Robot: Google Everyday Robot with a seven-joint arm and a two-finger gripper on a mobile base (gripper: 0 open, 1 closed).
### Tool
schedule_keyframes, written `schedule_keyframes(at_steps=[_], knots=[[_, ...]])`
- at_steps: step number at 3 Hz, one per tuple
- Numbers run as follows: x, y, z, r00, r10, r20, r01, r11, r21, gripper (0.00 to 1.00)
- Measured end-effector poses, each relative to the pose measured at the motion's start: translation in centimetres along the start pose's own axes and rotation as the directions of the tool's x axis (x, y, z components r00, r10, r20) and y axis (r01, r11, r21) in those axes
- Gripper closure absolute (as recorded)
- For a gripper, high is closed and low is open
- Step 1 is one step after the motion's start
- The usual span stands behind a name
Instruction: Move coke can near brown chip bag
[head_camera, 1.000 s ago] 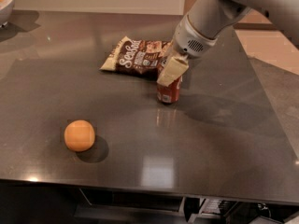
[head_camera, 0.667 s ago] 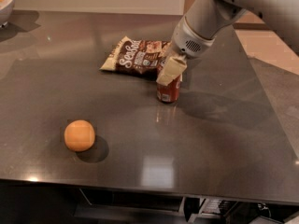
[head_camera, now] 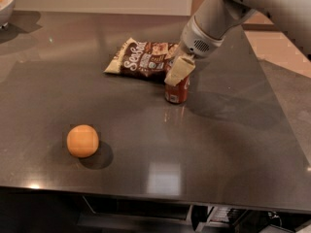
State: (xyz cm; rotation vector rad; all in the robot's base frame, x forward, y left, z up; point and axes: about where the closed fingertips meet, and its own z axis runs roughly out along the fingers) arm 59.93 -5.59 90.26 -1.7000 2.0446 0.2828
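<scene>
Camera view: the arm [head_camera: 216,18] enters from the upper right and slopes down and to the left across the far half of the table [head_camera: 233,140], its grey wrist cuff sitting above the right end of the brown chip bag [head_camera: 141,59]. The gripper [head_camera: 178,76] points downward, with its cream-coloured tip lying over the top of the coke can [head_camera: 176,94]. Whether the gripper is clamped on the can or only stands about it cannot be told, since the tip hides the can's rim. The coke can stands upright on the table, just in front of the bag's right end. Whether can and bag touch cannot be told. The bag lies flat with its long side running left to right, and its right end is partly hidden behind the gripper. An orange ball [head_camera: 82,141] rests on the near left part of the table, well apart from both can and bag. A bowl [head_camera: 6,8] shows at the far left corner, cut off by the frame. Bare surface extends in front of the can to the table's near edge and rightward to the slanting right edge. The strip between the can and the ball is likewise open.
</scene>
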Motion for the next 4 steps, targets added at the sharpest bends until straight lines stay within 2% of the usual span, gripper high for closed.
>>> schedule_keyframes(at_steps=[2,3,4], knots=[[0.18,-0.13,0.24,1.000,0.009,0.024,-0.010,0.9999,0.006,0.12],[0.13,-0.08,0.39,1.000,0.008,0.023,-0.008,1.0000,0.003,0.00],[0.13,-0.07,0.40,1.000,0.008,0.023,-0.008,1.0000,0.003,0.00]])
